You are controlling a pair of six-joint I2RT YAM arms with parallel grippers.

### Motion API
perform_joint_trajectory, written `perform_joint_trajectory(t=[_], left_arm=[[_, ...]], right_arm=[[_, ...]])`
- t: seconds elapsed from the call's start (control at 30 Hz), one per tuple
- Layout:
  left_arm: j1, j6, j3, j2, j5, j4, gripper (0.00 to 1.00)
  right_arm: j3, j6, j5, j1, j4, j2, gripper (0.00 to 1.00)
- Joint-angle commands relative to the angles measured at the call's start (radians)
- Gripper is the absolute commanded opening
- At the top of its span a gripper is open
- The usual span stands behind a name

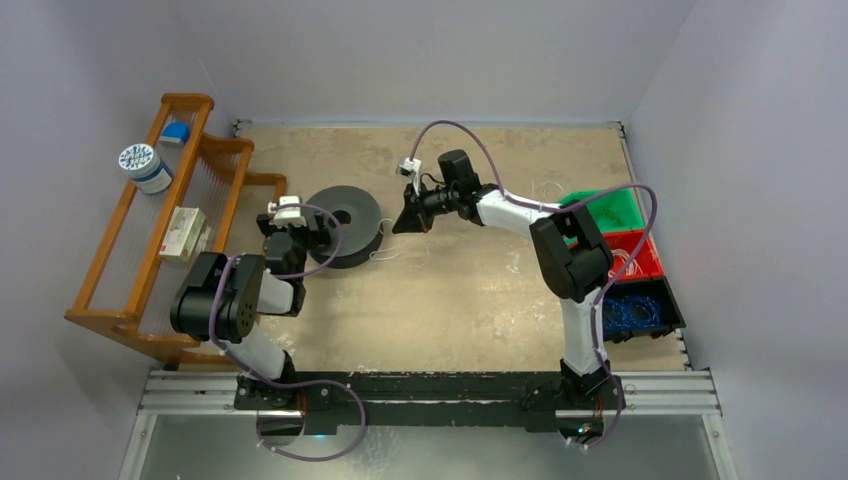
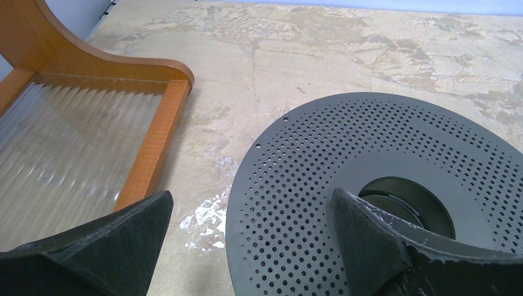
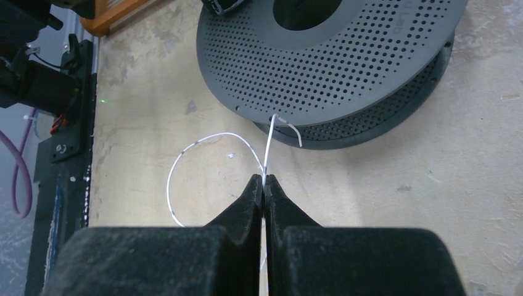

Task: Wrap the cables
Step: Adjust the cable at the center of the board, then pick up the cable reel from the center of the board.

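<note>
Overhead, grey walls point(image 1: 400, 50) box a mottled tan tabletop point(image 1: 450, 300); right end effector point(image 3: 264, 184) pinches the cable point(image 3: 269, 139), left end effector point(image 2: 250, 197) gapes wide

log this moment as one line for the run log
right claw: shut on cable | cable: reaches spool rim, loose loop trailing | left claw: open over spool, holding nothing

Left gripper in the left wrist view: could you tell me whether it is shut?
No, the left gripper is open: its fingers stand wide apart, one over the perforated grey spool.
</note>
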Motion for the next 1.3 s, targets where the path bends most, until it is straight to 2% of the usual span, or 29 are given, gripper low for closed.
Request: perform_joint_trajectory(t=[0.0, 0.37, 0.43, 0.53, 0.77, 0.87, 0.93, 1.0, 1.1, 1.27], left_arm=[[-0.002, 0.029, 0.004, 0.018, -0.022, -0.030, 0.99], [-0.005, 0.036, -0.009, -0.009, -0.024, -0.021, 0.99], [-0.003, 0.029, -0.020, -0.070, -0.024, -0.052, 0.99], [-0.002, 0.051, 0.005, -0.203, 0.033, -0.197, 0.99], [0.004, 0.403, 0.183, -0.407, 0.336, -0.778, 0.99], [0.010, 0.643, 0.232, -0.470, 0.514, -1.061, 0.99], [0.010, 0.776, 0.222, -0.514, 0.559, -1.162, 0.99], [0.010, 0.895, 0.190, -0.559, 0.573, -1.216, 0.99], [0.009, 1.051, 0.087, -0.624, 0.557, -1.185, 0.99], [0.009, 1.110, -0.019, -0.680, 0.543, -1.091, 0.99]], right_arm=[[0.034, 0.012, -0.058, -0.003, -0.013, -0.033, 0.00], [-0.031, -0.087, 0.003, -0.028, -0.039, -0.161, 0.00], [-0.038, -0.109, 0.015, -0.030, -0.050, -0.178, 0.00], [-0.036, -0.125, 0.012, -0.033, -0.064, -0.187, 0.00], [-0.016, -0.153, 0.015, -0.037, -0.109, -0.202, 0.00], [-0.003, -0.169, 0.020, -0.039, -0.137, -0.223, 0.00], [-0.004, -0.175, 0.024, -0.039, -0.164, -0.243, 0.00], [-0.015, -0.182, 0.023, -0.039, -0.174, -0.263, 0.00], [-0.044, -0.175, 0.012, -0.046, -0.161, -0.284, 0.00], [-0.057, -0.158, -0.008, -0.071, -0.147, -0.288, 0.00]])
